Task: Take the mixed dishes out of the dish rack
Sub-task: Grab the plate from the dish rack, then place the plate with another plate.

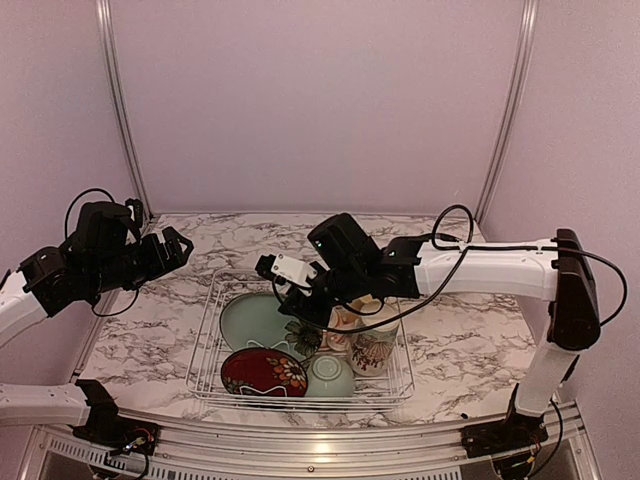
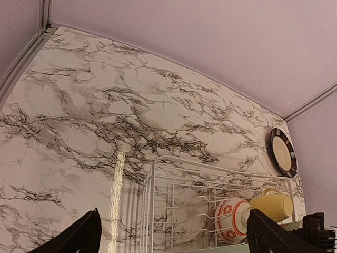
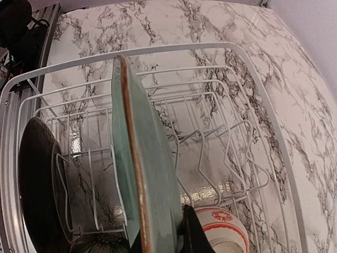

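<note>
The silver wire dish rack (image 1: 212, 352) sits at the table's middle front and also shows in both wrist views (image 2: 154, 179) (image 3: 247, 68). A pale teal plate (image 1: 250, 320) with a brown edge stands in its slots. My right gripper (image 1: 300, 305) has one finger on each face of the plate's rim (image 3: 152, 174), shut on it. The rack also holds a dark red floral plate (image 1: 263, 372), a pale green bowl (image 1: 330, 376), a cream patterned mug (image 1: 372, 352), a white-and-red bowl (image 3: 224, 232) (image 2: 231, 219) and a yellow cup (image 2: 274, 205). My left gripper (image 1: 172, 250) (image 2: 174, 237) is open and empty, raised left of the rack.
A black-rimmed plate (image 2: 283, 153) leans against the wall on the marble table (image 1: 470, 340) beyond the rack's far right corner. Purple walls with metal posts (image 1: 120, 110) close the back and sides. The right arm (image 1: 480, 268) stretches across above the rack.
</note>
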